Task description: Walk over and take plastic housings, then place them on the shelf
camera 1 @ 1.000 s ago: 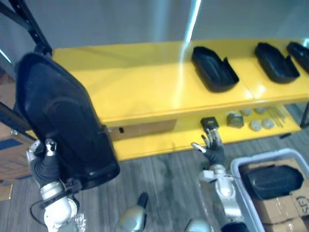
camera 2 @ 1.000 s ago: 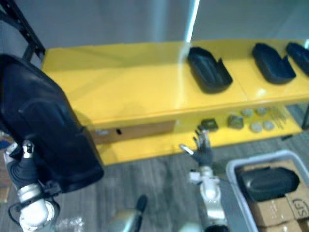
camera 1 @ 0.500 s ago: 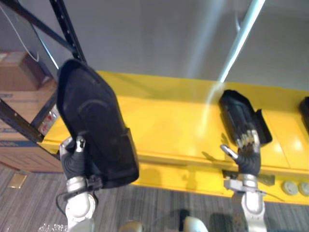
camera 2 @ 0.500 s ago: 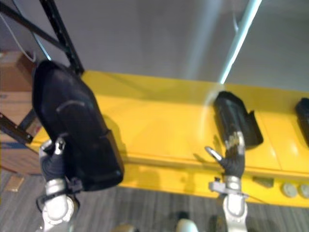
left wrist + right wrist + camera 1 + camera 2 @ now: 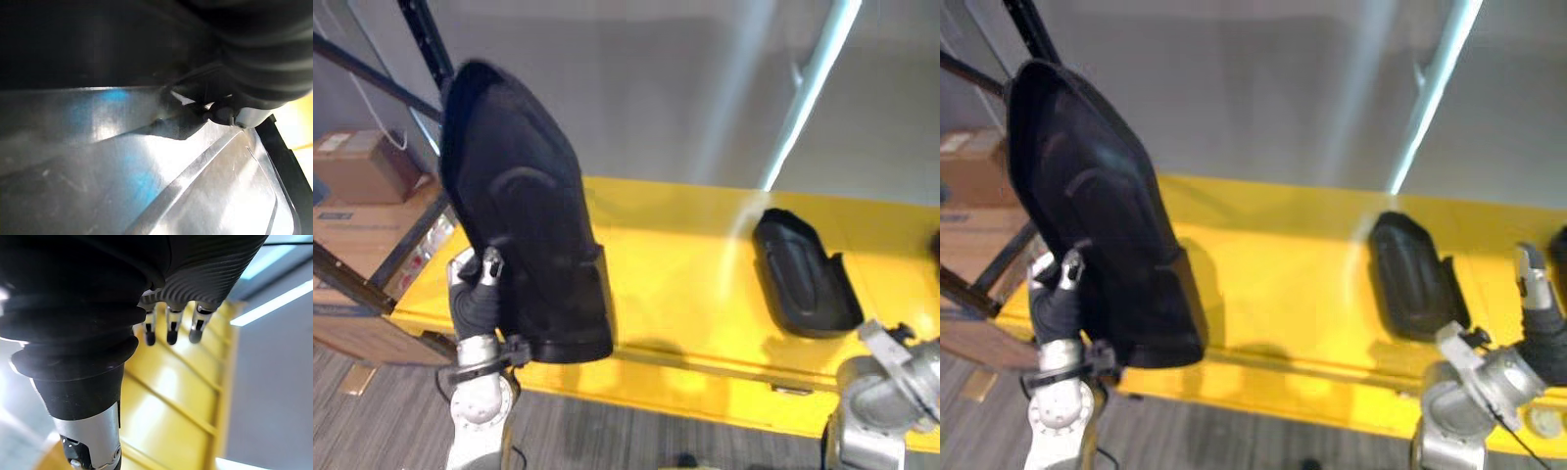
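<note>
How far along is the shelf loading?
Done: a placed housing lies on the yellow shelf. In hand: the left hand grips a large black housing, raised upright at the shelf's left end. The right hand is open, empty. Left: set it down.

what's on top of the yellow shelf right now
A black housing lies open side up on the yellow shelf, right of middle. The held housing in the left hand blocks the shelf's left end, so anything lying there is hidden.
</note>
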You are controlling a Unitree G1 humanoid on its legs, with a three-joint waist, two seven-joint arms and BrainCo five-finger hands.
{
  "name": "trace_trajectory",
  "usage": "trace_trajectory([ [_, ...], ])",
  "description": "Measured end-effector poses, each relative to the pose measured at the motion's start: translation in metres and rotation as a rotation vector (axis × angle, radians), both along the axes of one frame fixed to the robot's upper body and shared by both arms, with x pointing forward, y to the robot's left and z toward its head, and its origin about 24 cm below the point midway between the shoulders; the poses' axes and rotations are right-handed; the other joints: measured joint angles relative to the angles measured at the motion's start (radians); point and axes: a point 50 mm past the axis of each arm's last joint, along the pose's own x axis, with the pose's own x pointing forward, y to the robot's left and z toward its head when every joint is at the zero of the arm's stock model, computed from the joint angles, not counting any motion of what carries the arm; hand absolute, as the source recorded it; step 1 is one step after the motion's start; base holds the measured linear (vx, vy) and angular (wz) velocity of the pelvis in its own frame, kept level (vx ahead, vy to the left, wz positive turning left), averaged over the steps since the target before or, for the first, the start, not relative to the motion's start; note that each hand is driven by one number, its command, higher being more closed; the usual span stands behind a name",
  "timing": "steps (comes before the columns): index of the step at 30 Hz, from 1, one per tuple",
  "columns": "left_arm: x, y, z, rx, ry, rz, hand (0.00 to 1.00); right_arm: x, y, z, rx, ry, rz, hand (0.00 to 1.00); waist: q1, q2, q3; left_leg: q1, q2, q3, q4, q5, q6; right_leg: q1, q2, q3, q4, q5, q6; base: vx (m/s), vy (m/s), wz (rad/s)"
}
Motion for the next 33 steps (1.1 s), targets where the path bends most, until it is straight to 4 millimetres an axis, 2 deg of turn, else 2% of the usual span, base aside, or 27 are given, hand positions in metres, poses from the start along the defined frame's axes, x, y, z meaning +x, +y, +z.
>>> trace_trajectory([
  [3,0.001,0.0,0.001,-0.018,-0.001,-0.035,1.0,-0.007,-0.011,-0.008,0.06,0.06,-0.05,0.0,-0.009,0.004,-0.002,0.029,0.003,0.057,-0.004,-0.001,0.0,0.006,0.008,0.034,-0.012,0.006,0.001,-0.04,0.004,-0.36],
  [6,0.002,-0.006,0.003,0.004,0.004,-0.089,1.0,-0.015,-0.024,-0.029,0.231,0.13,-0.04,0.0,-0.022,0.016,-0.006,0.039,0.012,0.116,-0.003,-0.008,0.001,0.005,0.016,0.051,-0.024,0.007,0.0,-0.05,-0.008,-0.29],
  [8,0.005,-0.015,0.003,0.017,0.032,-0.155,1.0,-0.018,-0.029,-0.062,0.396,0.27,-0.001,0.0,-0.042,0.027,-0.008,0.048,0.026,0.165,0.004,-0.021,-0.001,0.004,0.025,0.054,-0.026,0.007,0.0,-0.05,-0.014,-0.21],
  [9,0.006,-0.018,0.002,0.019,0.041,-0.177,1.0,-0.019,-0.029,-0.071,0.432,0.315,0.009,0.0,-0.045,0.029,-0.01,0.051,0.027,0.175,0.003,-0.022,-0.002,0.002,0.026,0.054,-0.025,0.007,0.0,-0.05,-0.008,-0.41],
  [11,0.01,-0.031,-0.001,0.019,0.084,-0.248,1.0,-0.023,-0.026,-0.109,0.555,0.515,0.046,0.0,-0.047,0.042,-0.01,0.063,0.034,0.238,0.007,-0.034,-0.006,-0.013,0.025,0.052,-0.015,0.015,0.002,-0.03,0.01,-0.65],
  [14,0.018,-0.045,-0.003,0.022,0.124,-0.322,1.0,-0.03,-0.024,-0.149,0.669,0.714,0.081,0.0,-0.067,0.052,-0.008,0.066,0.037,0.27,0.017,-0.04,-0.008,-0.022,0.027,0.066,-0.009,0.031,-0.003,0.01,0.004,-0.4],
  [16,0.03,-0.056,-0.006,0.023,0.169,-0.365,1.0,-0.036,-0.021,-0.184,0.753,0.895,0.136,0.0,-0.075,0.055,0.001,0.083,0.039,0.309,0.017,-0.04,-0.008,-0.031,0.036,0.096,-0.003,0.042,0.001,-0.01,-0.011,-0.42],
  [19,0.042,-0.062,-0.016,0.021,0.253,-0.381,1.0,-0.04,-0.013,-0.216,0.811,1.063,0.187,0.0,-0.091,0.054,0.001,0.097,0.043,0.322,0.017,-0.04,-0.008,-0.027,0.041,0.103,-0.006,0.044,-0.001,0.0,-0.025,-0.16],
  [23,0.052,-0.068,-0.018,0.022,0.298,-0.382,1.0,-0.048,-0.008,-0.245,0.895,1.185,0.203,0.0,-0.085,0.047,0.006,0.097,0.043,0.32,0.016,-0.043,-0.012,-0.012,0.041,0.098,-0.031,0.054,-0.006,-0.02,-0.012,0.03],
  [28,0.063,-0.073,-0.017,0.058,0.348,-0.389,1.0,-0.059,0.008,-0.288,1.014,1.411,0.289,0.0,-0.072,0.039,0.01,0.093,0.043,0.299,0.017,-0.044,-0.013,0.011,0.035,0.072,-0.058,0.069,0.001,-0.02,-0.018,0.12],
  [30,0.068,-0.075,-0.018,0.07,0.371,-0.391,1.0,-0.062,0.014,-0.298,1.037,1.482,0.34,0.0,-0.061,0.039,0.01,0.092,0.043,0.296,0.017,-0.045,-0.013,0.013,0.034,0.068,-0.06,0.069,0.001,-0.01,-0.017,0.08],
  [33,0.074,-0.077,-0.022,0.088,0.415,-0.387,1.0,-0.067,0.021,-0.311,1.059,1.577,0.41,0.0,-0.06,0.037,0.009,0.092,0.042,0.287,0.015,-0.045,-0.014,0.028,0.03,0.05,-0.073,0.071,0.002,-0.01,-0.017,0.16],
])
